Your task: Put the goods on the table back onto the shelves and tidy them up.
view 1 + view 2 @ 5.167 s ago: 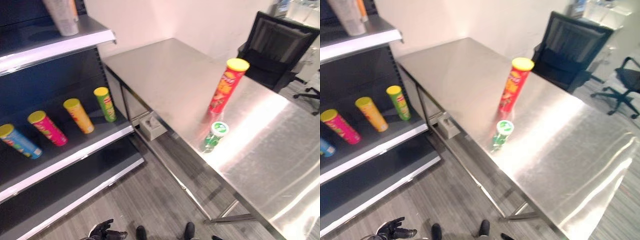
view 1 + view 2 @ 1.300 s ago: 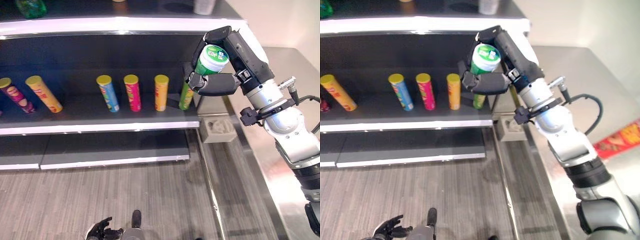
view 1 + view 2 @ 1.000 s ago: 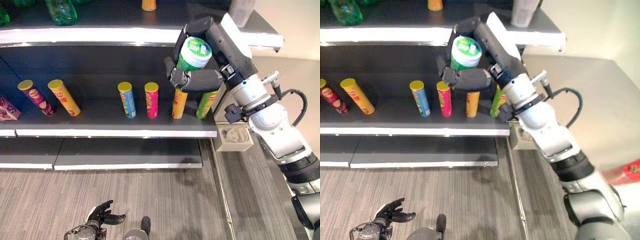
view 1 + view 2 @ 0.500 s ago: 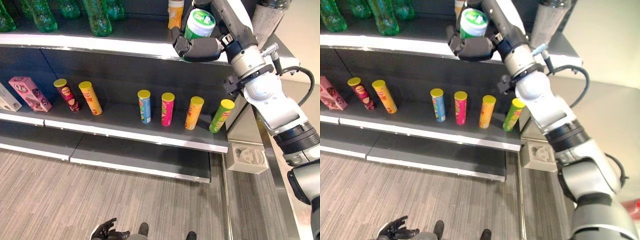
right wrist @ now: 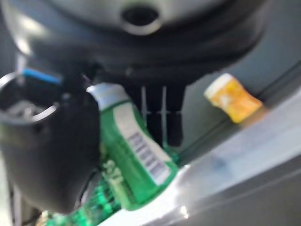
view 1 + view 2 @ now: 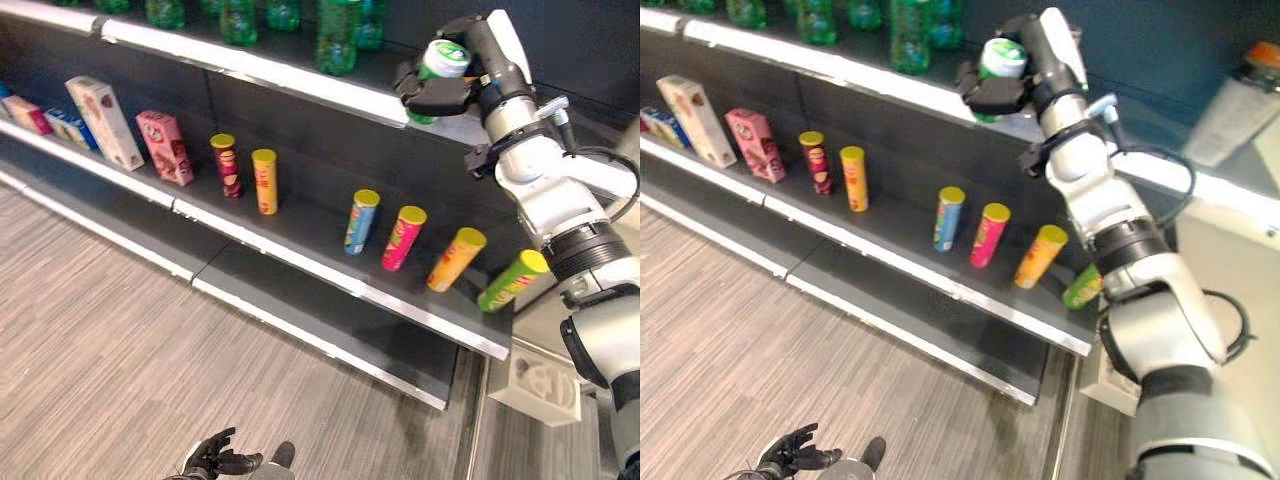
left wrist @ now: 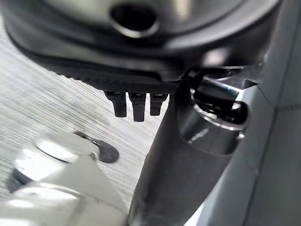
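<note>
A small green bottle with a white cap [image 6: 441, 60] is held up at the front edge of the upper shelf [image 6: 300, 78], my right hand [image 6: 432, 97] shut on it. The right wrist view shows the green bottle [image 5: 134, 157] between the thumb and the fingers [image 5: 162, 113], over the shelf's bright edge. A row of taller green bottles [image 6: 338, 30] stands on that shelf just to the hand's left. My left hand [image 6: 213, 460] hangs low over the floor, fingers relaxed.
On the middle shelf [image 6: 330, 285] stand several tilted chip cans, from a maroon one [image 6: 226, 165] to a green one [image 6: 513, 280], with boxes [image 6: 100, 120] further left. A grey container [image 6: 1240, 100] stands at the upper shelf's right end. A white box [image 6: 540, 385] sits on the floor.
The camera has swung left along the shelves. My right hand keeps its hold on the green bottle at the upper shelf's edge, now closer to the row of green bottles.
</note>
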{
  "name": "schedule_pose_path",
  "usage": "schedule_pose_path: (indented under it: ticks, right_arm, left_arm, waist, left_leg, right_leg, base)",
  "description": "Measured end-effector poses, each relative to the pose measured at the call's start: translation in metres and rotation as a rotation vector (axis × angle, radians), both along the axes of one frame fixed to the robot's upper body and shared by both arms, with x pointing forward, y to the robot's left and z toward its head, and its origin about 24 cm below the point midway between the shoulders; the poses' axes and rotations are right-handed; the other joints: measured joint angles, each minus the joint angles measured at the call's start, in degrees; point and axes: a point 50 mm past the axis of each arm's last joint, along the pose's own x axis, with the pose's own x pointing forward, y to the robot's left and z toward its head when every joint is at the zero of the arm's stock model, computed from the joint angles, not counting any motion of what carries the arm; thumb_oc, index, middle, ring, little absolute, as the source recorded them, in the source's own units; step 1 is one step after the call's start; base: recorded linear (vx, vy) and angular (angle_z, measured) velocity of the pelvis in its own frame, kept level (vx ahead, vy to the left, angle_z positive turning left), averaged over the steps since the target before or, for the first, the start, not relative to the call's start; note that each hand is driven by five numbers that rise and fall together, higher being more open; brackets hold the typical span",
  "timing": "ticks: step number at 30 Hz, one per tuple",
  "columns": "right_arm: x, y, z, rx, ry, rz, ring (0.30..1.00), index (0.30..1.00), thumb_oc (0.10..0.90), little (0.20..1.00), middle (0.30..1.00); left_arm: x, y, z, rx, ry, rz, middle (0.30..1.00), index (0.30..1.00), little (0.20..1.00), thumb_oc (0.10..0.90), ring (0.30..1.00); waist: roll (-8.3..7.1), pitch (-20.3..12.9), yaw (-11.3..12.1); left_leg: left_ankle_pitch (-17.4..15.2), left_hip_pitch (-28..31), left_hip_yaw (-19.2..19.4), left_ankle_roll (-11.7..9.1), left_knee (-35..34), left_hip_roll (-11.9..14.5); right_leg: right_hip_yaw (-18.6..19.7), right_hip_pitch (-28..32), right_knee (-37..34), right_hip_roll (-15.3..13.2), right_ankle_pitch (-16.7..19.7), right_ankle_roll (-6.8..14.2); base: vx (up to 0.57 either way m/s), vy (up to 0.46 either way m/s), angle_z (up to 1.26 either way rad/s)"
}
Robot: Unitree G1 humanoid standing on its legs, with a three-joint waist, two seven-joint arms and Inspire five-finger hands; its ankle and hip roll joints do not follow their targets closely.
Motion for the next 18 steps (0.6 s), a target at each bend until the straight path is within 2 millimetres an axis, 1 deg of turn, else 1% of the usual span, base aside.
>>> schedule_pose_path:
  ticks: [2, 3, 4, 6, 7, 9, 12, 18]
  right_arm:
    - [0.001, -0.002, -0.002, 0.003, 0.010, -0.013, 0.300, 0.300, 0.400, 0.300, 0.300]
    - [0.004, -0.017, -0.003, 0.026, 0.018, -0.070, 0.300, 0.300, 0.400, 0.300, 0.300]
    - [0.005, -0.025, 0.002, 0.042, 0.018, -0.117, 0.300, 0.300, 0.400, 0.300, 0.300]
    - [0.005, -0.030, 0.010, 0.051, 0.011, -0.147, 0.300, 0.300, 0.400, 0.300, 0.300]
    - [0.005, -0.042, 0.010, 0.066, 0.030, -0.204, 0.300, 0.300, 0.400, 0.300, 0.300]
    - [0.005, -0.054, 0.006, 0.078, 0.052, -0.260, 0.300, 0.300, 0.400, 0.300, 0.300]
    - [0.004, -0.056, 0.007, 0.085, 0.040, -0.273, 0.300, 0.300, 0.400, 0.300, 0.300]
    - [0.004, -0.056, 0.008, 0.085, 0.037, -0.274, 0.300, 0.300, 0.400, 0.300, 0.300]
  left_arm:
    - [-0.005, 0.001, -0.001, 0.003, 0.013, 0.005, 0.900, 0.900, 0.900, 0.800, 0.900]
    - [-0.005, 0.001, -0.001, 0.002, 0.011, 0.002, 0.900, 0.900, 0.900, 0.800, 0.900]
    - [-0.002, 0.001, 0.000, 0.002, 0.004, 0.001, 0.900, 0.900, 0.900, 0.800, 0.900]
    - [-0.005, 0.001, -0.001, 0.003, 0.011, 0.003, 0.900, 0.900, 0.900, 0.800, 0.900]
    - [-0.005, 0.002, -0.001, 0.004, 0.011, 0.003, 0.900, 0.900, 0.900, 0.800, 0.900]
    - [-0.002, 0.002, 0.000, 0.006, 0.005, 0.001, 0.900, 0.900, 0.900, 0.800, 0.900]
    - [-0.002, 0.003, 0.001, 0.010, 0.004, 0.002, 0.900, 0.900, 0.900, 0.800, 0.900]
    - [0.006, 0.002, 0.002, 0.013, -0.011, -0.013, 0.900, 0.900, 0.900, 0.800, 0.900]
  waist:
    - [0.03, 0.02, 0.42]
    - [0.10, 0.04, 1.01]
    - [0.10, 0.04, 1.45]
    - [0.09, 0.04, 1.64]
    - [0.09, 0.04, 1.62]
    - [0.08, 0.04, 1.42]
    - [0.08, 0.04, 1.31]
    - [0.08, 0.04, 1.17]
  left_leg:
    - [0.26, -0.22, -0.48, 0.06, 0.01, -0.29]
    - [0.38, -0.35, -1.09, -0.15, 0.01, -0.52]
    - [0.37, -0.34, -1.25, -0.16, 0.01, -0.60]
    - [0.37, -0.40, -1.40, -0.16, 0.01, -0.76]
    - [0.35, -0.54, -1.94, -0.18, 0.00, -0.95]
    - [0.18, -1.03, -2.57, -0.45, 0.00, -1.12]
    - [0.27, -1.11, -2.56, -0.33, 0.00, -1.12]
    - [0.37, -1.14, -2.56, -0.19, 0.01, -1.12]
  right_leg:
    - [-0.47, 0.05, 0.00, -0.17, -0.07, 0.09]
    - [-1.63, 0.39, -0.01, -0.42, -0.28, 0.39]
    - [-1.68, 0.49, -0.01, -0.47, -0.36, 0.47]
    - [-1.87, 0.55, -0.02, -0.60, -0.42, 0.55]
    - [-2.49, 0.74, -0.01, -0.69, -0.52, 0.70]
    - [-3.08, 0.56, -0.01, -0.77, -0.59, 0.80]
    - [-3.07, 0.45, -0.01, -0.75, -0.60, 0.80]
    - [-3.12, 0.42, -0.01, -0.67, -0.62, 0.81]
  base:
    - [0.02, -0.030, 0.17]
    - [0.01, -0.014, 0.23]
    - [0.01, -0.013, 0.23]
    - [0.01, -0.020, 0.10]
    - [0.00, -0.019, 0.18]
    - [0.01, -0.013, 0.16]
    - [0.00, -0.003, 0.01]
    - [0.00, 0.000, 0.00]
